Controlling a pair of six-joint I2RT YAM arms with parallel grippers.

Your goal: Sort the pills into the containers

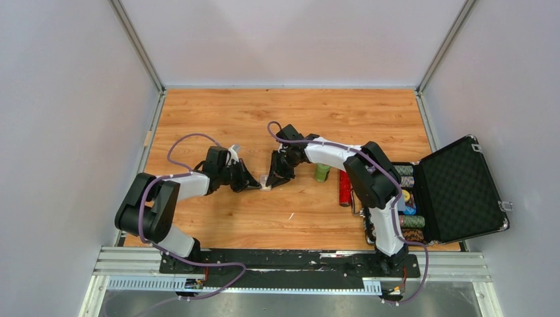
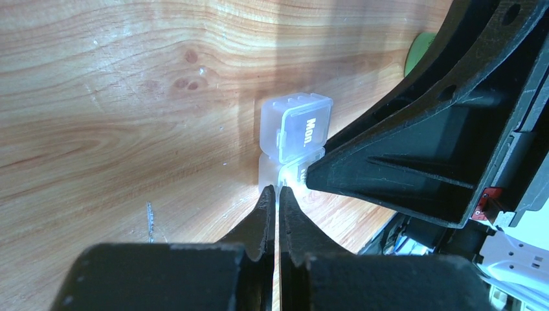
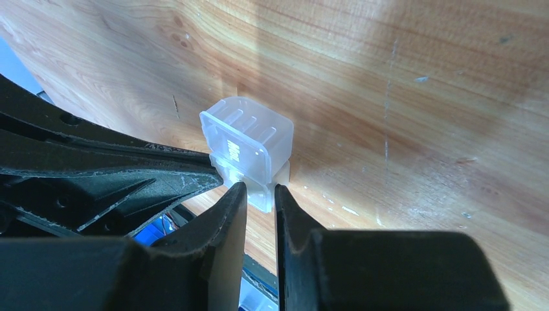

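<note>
1. Plastic, clear and colourless: a tiny box point(image 2: 301, 126) lettered "Mon.", flat on the table point(image 2: 97, 97) near its middle, tight against a second box point(image 2: 272, 170) of the same kind just in front of it. No pills to be seen in either, nor anywhere on the wood.
2. Nipped from two opposite sides at the second box, probably for steadying one part and prying the other loose or lifting a lid; impossible to tell which.
3. Right gripper point(image 3: 257, 194): nearly closed, the body of the second box caught between the tips. A firm pinch across the body, well suited to pulling.
4. Left gripper point(image 2: 277, 194): fully closed, fingers pressed together, tips touching the near edge of the second box. Impossible to tell whether any sliver of plastic is caught there. Perhaps serving as a wedge or a stop rather than a clamp.
5. Both arms low over the table, tip to tip at the boxes in the overhead view, likely as a guard against skidding of so small and light a thing under one gripper alone.
6. Further out to the right: a small green bottle point(image 1: 321, 172), a red tube point(image 1: 344, 188) just beside it, then an open black case point(image 1: 455, 191) of poker chips at the table's right edge. All well apart from the boxes and from both grippers.
7. Sorting proper not yet begun, by the look of things; opening or separating the boxes first.
</note>
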